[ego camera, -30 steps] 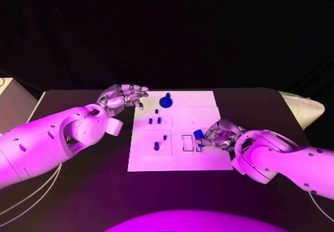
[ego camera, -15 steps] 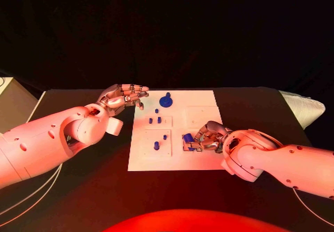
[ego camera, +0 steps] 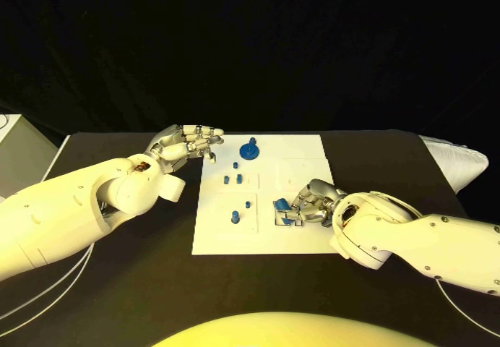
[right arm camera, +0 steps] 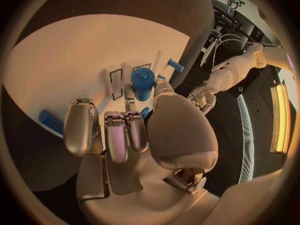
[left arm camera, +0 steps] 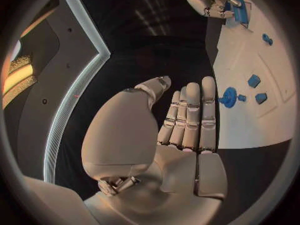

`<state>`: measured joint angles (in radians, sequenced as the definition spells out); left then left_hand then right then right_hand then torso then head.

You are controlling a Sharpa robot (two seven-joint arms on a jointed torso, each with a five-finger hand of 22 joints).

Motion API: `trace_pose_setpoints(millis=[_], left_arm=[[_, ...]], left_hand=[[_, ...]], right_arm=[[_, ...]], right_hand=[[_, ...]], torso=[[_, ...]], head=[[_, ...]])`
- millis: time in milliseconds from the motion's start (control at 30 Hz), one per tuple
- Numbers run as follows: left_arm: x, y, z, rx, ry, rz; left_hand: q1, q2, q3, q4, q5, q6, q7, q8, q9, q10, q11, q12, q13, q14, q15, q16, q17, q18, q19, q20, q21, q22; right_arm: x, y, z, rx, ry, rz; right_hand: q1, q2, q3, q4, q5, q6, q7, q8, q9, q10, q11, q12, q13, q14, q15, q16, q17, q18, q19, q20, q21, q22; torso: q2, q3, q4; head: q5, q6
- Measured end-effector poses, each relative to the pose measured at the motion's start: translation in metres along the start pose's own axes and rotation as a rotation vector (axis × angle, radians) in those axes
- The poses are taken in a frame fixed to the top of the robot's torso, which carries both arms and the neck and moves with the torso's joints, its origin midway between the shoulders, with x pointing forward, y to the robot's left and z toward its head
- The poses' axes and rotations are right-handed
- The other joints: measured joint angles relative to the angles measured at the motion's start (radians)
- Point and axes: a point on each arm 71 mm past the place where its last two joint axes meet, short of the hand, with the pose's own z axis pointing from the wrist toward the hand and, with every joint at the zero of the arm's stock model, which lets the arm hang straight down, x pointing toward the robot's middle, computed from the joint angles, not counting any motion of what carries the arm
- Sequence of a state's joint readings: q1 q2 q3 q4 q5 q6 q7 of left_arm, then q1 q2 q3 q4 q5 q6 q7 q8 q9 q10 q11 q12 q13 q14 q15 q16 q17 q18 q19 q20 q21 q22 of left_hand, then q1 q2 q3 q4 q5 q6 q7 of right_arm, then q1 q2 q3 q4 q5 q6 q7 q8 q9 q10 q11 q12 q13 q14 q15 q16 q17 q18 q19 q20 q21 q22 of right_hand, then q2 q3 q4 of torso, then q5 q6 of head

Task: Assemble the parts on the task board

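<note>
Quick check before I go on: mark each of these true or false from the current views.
1. The right hand holds a blue cylinder part over the task board. True.
2. The left hand grips the round blue part. False: it holds nothing, fingers apart, beside the board's far left corner.
3. The right hand is at the rectangular slots on the board. True.
4. All blue parts lie off the board on the black table. False: those seen are on the board or in the right hand.
</note>
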<state>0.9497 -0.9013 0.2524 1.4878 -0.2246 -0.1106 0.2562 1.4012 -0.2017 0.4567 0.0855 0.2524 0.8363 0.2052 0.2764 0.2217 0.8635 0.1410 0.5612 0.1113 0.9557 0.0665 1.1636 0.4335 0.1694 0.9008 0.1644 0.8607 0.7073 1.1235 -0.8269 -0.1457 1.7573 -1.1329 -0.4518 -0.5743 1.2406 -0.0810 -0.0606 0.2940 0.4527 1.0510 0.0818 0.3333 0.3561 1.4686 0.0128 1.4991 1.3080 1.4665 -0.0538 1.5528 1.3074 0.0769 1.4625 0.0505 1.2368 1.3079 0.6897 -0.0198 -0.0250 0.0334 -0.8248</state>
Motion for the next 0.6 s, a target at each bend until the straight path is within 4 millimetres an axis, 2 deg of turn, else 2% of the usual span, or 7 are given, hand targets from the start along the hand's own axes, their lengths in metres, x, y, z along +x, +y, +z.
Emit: trace_pose_setpoints(millis=[233,300,333,467,600], left_arm=[[-0.0003,0.0,-0.0002,0.0,0.0,0.0],[-0.0003,0.0,-0.0002,-0.001,0.0,0.0],[-0.0003,0.0,-0.0002,-0.001,0.0,0.0],[-0.0003,0.0,-0.0002,-0.001,0.0,0.0],[-0.0004,0.0,-0.0002,-0.001,0.0,0.0]], left_hand=[[0.0,0.0,0.0,0.0,0.0,0.0,0.0,0.0,0.0,0.0,0.0,0.0,0.0,0.0,0.0,0.0,0.0,0.0,0.0,0.0,0.0,-0.001],[0.0,0.0,0.0,0.0,0.0,0.0,0.0,0.0,0.0,0.0,0.0,0.0,0.0,0.0,0.0,0.0,0.0,0.0,0.0,0.0,0.0,-0.001],[0.0,0.0,0.0,0.0,0.0,0.0,0.0,0.0,0.0,0.0,0.0,0.0,0.0,0.0,0.0,0.0,0.0,0.0,0.0,0.0,-0.004,-0.001],[0.0,0.0,0.0,0.0,0.0,0.0,0.0,0.0,0.0,0.0,0.0,0.0,0.0,0.0,0.0,0.0,0.0,0.0,0.0,0.0,-0.004,-0.001],[0.0,0.0,0.0,0.0,0.0,0.0,0.0,0.0,0.0,0.0,0.0,0.0,0.0,0.0,0.0,0.0,0.0,0.0,0.0,0.0,-0.004,-0.001]], right_arm=[[0.0,0.0008,0.001,-0.006,-0.006,-0.013],[0.0001,0.0008,0.0014,-0.007,-0.007,-0.016],[0.0002,0.0005,0.0016,-0.006,-0.008,-0.018],[0.0014,0.0002,0.0022,-0.004,-0.008,-0.024],[0.0016,0.001,0.0025,-0.007,-0.012,-0.031]], right_hand=[[-0.016,0.011,-0.001,0.001,-0.013,0.0,0.0,0.0,0.0,0.0,0.0,0.0,0.0,0.0,0.0,0.0,0.0,0.0,0.0,0.0,0.0,0.0],[-0.034,0.013,-0.013,0.001,-0.044,0.002,-0.002,0.007,0.001,-0.003,-0.003,0.0,0.0,0.0,0.0,0.0,0.0,0.0,0.0,0.0,0.0,0.0],[-0.046,0.014,-0.022,0.0,-0.072,0.005,-0.004,0.009,0.003,-0.004,-0.004,0.0,0.0,0.0,0.0,0.0,0.0,0.0,0.0,0.0,0.0,0.0],[-0.083,0.023,-0.044,0.002,-0.124,0.008,-0.007,0.015,0.002,-0.004,-0.004,0.0,0.0,0.0,0.0,0.0,0.0,0.0,0.0,0.0,0.0,0.0],[-0.128,0.001,-0.072,0.003,-0.203,0.008,-0.008,0.026,0.003,-0.004,-0.004,0.0,0.0,0.0,0.0,0.0,0.0,0.0,0.0,0.0,0.0,0.0]], torso=[[0.0,0.0006,-0.0006],[0.0,0.0006,-0.0006],[0.0,0.0006,-0.0006],[0.0,0.0006,-0.0006],[0.0,0.0008,-0.0006]], head=[[0.001,-0.001],[0.0,-0.001],[0.0,0.0],[-0.002,0.001],[-0.003,0.002]])
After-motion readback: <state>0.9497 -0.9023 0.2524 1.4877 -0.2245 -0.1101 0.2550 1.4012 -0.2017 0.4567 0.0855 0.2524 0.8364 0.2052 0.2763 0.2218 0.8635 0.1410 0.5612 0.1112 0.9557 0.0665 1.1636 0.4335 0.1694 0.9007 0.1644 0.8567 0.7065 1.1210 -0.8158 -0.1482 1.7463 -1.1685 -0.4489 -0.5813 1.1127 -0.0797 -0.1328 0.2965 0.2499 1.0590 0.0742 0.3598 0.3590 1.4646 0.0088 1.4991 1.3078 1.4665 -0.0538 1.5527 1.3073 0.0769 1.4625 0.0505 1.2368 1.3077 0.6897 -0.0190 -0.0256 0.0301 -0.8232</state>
